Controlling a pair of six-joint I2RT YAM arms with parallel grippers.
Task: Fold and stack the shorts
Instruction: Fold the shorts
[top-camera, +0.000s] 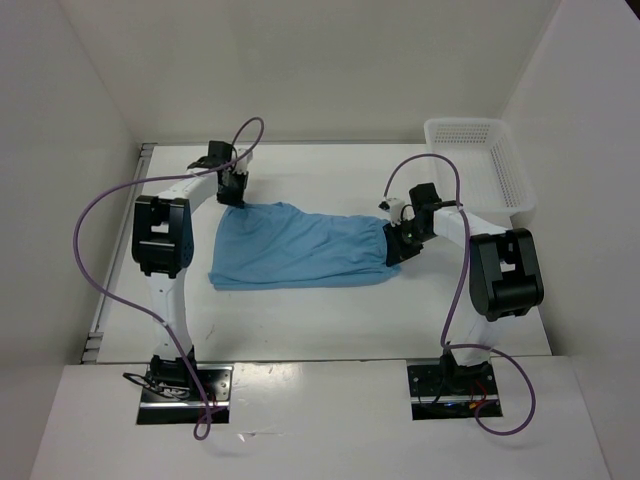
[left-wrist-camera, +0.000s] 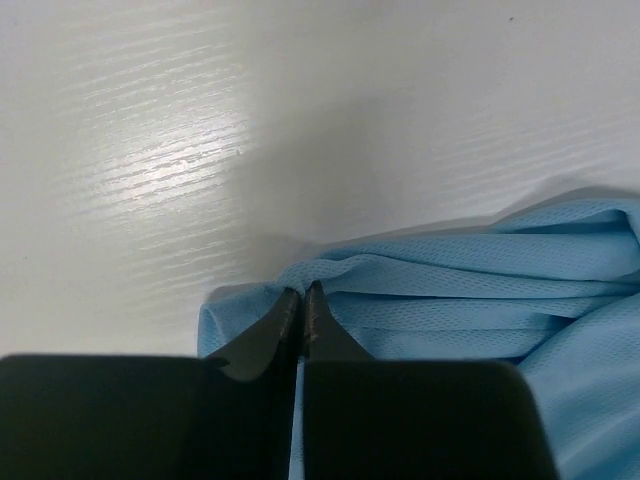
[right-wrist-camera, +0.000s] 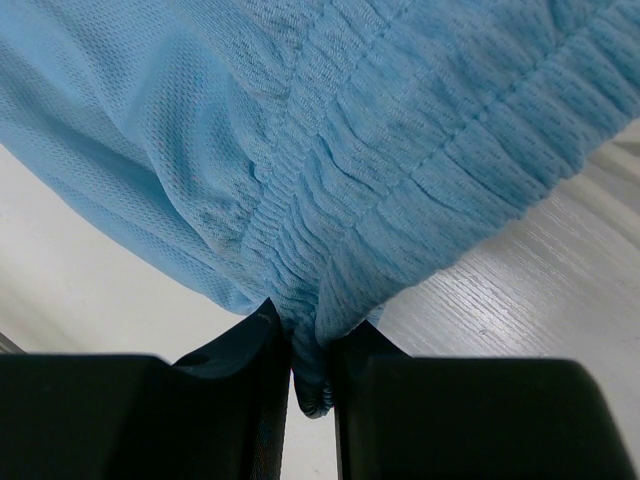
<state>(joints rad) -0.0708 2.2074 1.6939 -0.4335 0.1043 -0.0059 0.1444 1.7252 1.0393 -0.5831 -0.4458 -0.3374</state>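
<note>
The light blue shorts (top-camera: 300, 247) lie spread across the middle of the white table, waistband to the right and leg hems to the left. My left gripper (top-camera: 234, 192) is at the far left corner of the shorts, shut on a fold of hem fabric (left-wrist-camera: 400, 290); its jaws stand almost together in the left wrist view (left-wrist-camera: 301, 292). My right gripper (top-camera: 399, 245) is shut on the gathered elastic waistband (right-wrist-camera: 400, 170) at the right end, with a pinch of it between the fingers (right-wrist-camera: 312, 335). The drawstring is hidden.
A white plastic mesh basket (top-camera: 478, 165) stands at the back right, next to the wall. White walls close in the table on the left, back and right. Purple cables loop above both arms.
</note>
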